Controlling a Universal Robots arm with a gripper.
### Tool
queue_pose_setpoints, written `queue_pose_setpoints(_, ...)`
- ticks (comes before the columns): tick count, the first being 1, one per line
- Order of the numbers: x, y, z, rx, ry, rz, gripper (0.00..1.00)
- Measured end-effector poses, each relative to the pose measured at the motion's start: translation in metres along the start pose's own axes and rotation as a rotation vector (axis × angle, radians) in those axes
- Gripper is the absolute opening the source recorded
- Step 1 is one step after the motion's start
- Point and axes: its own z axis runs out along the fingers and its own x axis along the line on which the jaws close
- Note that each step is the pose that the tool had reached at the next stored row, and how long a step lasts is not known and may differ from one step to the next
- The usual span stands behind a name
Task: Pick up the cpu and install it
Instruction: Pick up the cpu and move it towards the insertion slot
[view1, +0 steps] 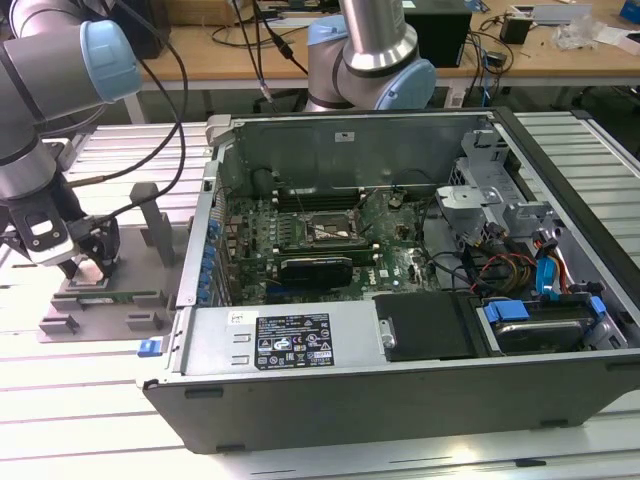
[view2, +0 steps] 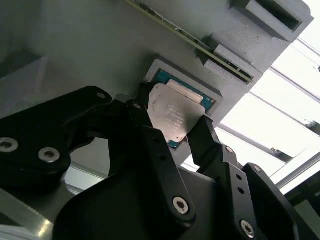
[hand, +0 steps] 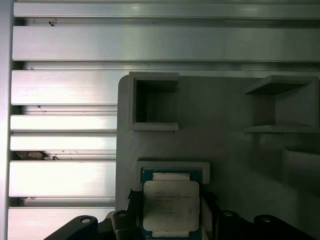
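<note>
Chip: flat silvery-white top, teal-green rim.
Pincer: matt black, bright silver screw heads.
Tray: plain mid-grey.
Bench: bare silver metal, ribbed in parallel strips with dark grooves.
Computer case: dark grey shell, green circuit board inside, blue tabs along one edge.
Arm: silver-grey, pale blue joint caps.

In the exterior view the tray lies at the computer case's nine o'clock; the cpu sits in it, between the fingers.
</note>
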Motion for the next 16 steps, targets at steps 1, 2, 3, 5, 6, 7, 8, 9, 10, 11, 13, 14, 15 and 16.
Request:
queue_pose_setpoints(1, 0.0, 0.0, 0.0, 0.0, 0.0, 0.0, 0.57)
queue_pose_setpoints(2, 0.0, 0.0, 0.0, 0.0, 0.0, 0.0, 0.57)
queue_pose_setpoints(3, -0.0001, 0.0001, -0.0005, -0.0002, -0.0003, 0.0, 0.57)
queue_pose_setpoints(5, -0.0001, 0.0001, -0.0011, -0.0003, -0.0004, 0.0, 0.57)
queue_pose_setpoints(6, 0.0, 0.0001, -0.0014, 0.0, 0.0, 0.0, 0.57)
queue_pose_setpoints(7, 0.0, 0.0001, -0.0014, -0.0001, -0.0002, 0.0, 0.57)
queue_pose_setpoints(8, 0.0, 0.0001, -0.0015, -0.0001, -0.0001, 0.0, 0.57)
queue_pose_setpoints(9, 0.0, 0.0001, -0.0016, -0.0001, -0.0001, 0.0, 0.57)
queue_pose_setpoints(10, 0.0, 0.0001, -0.0018, 0.0, 0.0002, 0.0, 0.56)
queue_pose_setpoints(11, 0.0, 0.0001, -0.0018, 0.0, 0.0001, 0.0, 0.56)
queue_pose_setpoints(13, 0.0, 0.0001, -0.0019, -0.0001, -0.0001, 0.0, 0.54)
queue_pose_setpoints(14, -0.0001, 0.0001, -0.0019, -0.0001, -0.0001, 0.0, 0.54)
queue_pose_setpoints(15, 0.0, 0.0001, -0.002, -0.0001, -0.0001, 0.0, 0.54)
queue_pose_setpoints(16, 0.0, 0.0001, -0.0021, -0.0001, 0.0, 0.0, 0.54)
